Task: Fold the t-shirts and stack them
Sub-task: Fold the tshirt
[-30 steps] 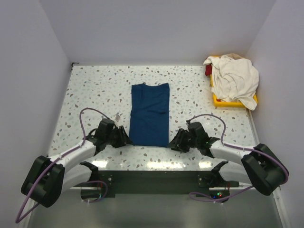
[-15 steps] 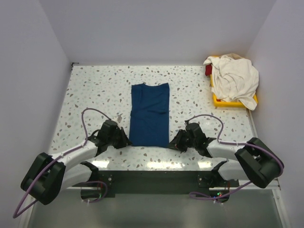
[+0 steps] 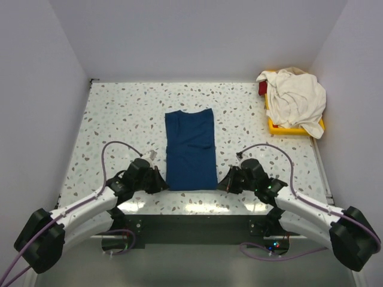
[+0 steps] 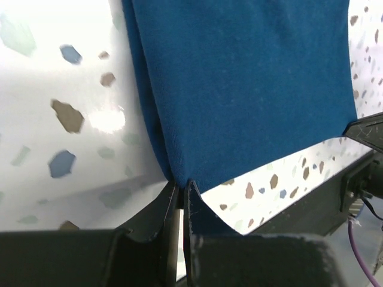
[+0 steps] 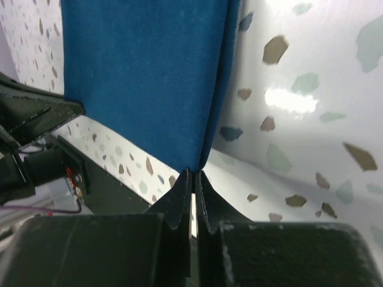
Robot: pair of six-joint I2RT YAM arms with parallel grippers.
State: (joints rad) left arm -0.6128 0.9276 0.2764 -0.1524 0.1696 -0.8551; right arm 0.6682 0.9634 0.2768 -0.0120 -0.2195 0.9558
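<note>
The navy blue t-shirt [image 3: 190,149] lies folded into a long strip in the middle of the table. My left gripper [image 3: 160,185] is shut on its near left corner, seen in the left wrist view [image 4: 181,182] with the navy cloth [image 4: 239,89] stretching away. My right gripper [image 3: 224,186] is shut on its near right corner, seen in the right wrist view [image 5: 194,173] with the cloth [image 5: 143,78] above. The cream white t-shirt [image 3: 294,98] lies crumpled on the yellow tray [image 3: 281,128] at the far right.
The speckled table [image 3: 119,119] is walled on three sides. A dark red item [image 3: 262,88] shows at the tray's left edge. The black base bar [image 3: 191,227] runs along the near edge between the arm mounts.
Both grippers have moved toward me, pulling the navy shirt's near edge closer to the table's front. The shirt now lies flatter and straighter.
</note>
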